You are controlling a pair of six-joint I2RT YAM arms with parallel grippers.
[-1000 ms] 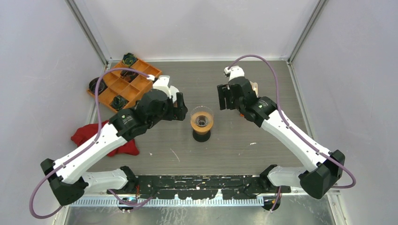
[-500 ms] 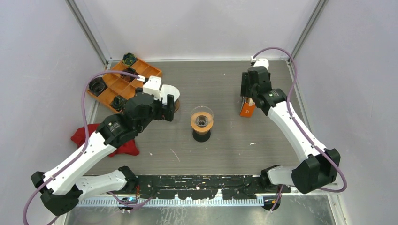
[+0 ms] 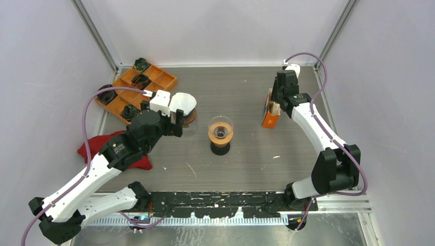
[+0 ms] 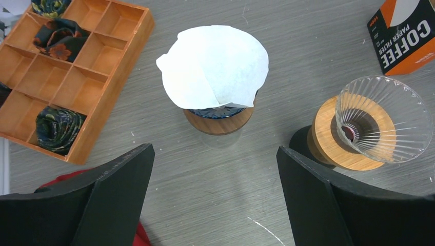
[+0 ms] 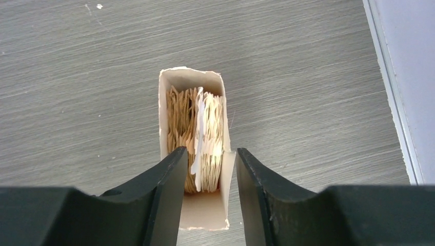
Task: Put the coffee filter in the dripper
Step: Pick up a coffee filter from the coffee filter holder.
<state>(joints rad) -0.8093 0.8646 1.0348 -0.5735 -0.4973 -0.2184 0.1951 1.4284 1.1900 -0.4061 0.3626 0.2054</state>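
Observation:
The glass dripper (image 3: 220, 130) stands on its wooden collar and black base at mid-table; it also shows in the left wrist view (image 4: 382, 120). A white coffee filter (image 4: 215, 66) lies draped over a wooden-rimmed cup (image 4: 218, 120), left of the dripper (image 3: 183, 102). My left gripper (image 4: 215, 197) is wide open and empty, just short of that cup (image 3: 178, 122). My right gripper (image 5: 210, 156) hangs over the open orange filter box (image 3: 270, 119), jaws slightly apart above the stack of brown filters (image 5: 184, 118). One white filter (image 5: 199, 133) sticks up between them.
An orange compartment tray (image 3: 136, 92) with dark rolled items sits at the back left. A red cloth (image 3: 95, 146) lies at the left edge. The enclosure wall (image 5: 405, 77) runs close on the right of the filter box.
My left gripper has drawn back left from the dripper, and the white filter now shows on the cup. My right gripper has swung right and back, ending over the filter box.

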